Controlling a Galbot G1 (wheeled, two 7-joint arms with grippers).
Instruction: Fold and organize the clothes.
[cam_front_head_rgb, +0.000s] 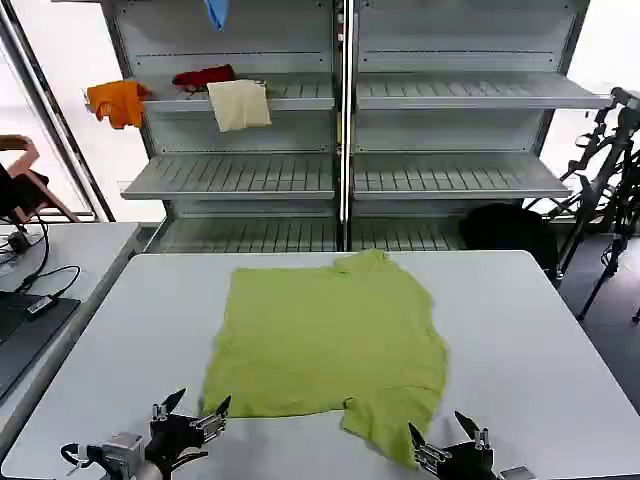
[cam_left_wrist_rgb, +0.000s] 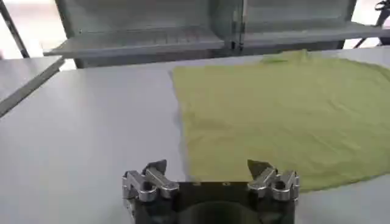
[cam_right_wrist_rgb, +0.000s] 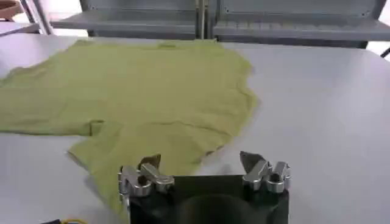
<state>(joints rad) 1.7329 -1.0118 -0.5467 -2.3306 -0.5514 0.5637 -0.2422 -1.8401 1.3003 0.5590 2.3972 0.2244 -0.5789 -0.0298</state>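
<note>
Grey shelving behind a white table

Shelves (cam_front_head_rgb: 340, 95) hold orange (cam_front_head_rgb: 118, 101), red (cam_front_head_rgb: 203, 75) and cream cloths (cam_front_head_rgb: 239, 104); bright windows (cam_front_head_rgb: 55, 60) flank the table (cam_front_head_rgb: 520, 340).

A lab or test room fitted out like a shop: grey metal shelving (cam_front_head_rgb: 340, 120) stands beyond the fingers behind a plain white bench (cam_front_head_rgb: 540, 340), a second desk with cables (cam_front_head_rgb: 40, 275) sits off left, and tripods (cam_front_head_rgb: 610, 180) stand right.

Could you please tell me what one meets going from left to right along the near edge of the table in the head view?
left gripper → t-shirt → right gripper
</note>
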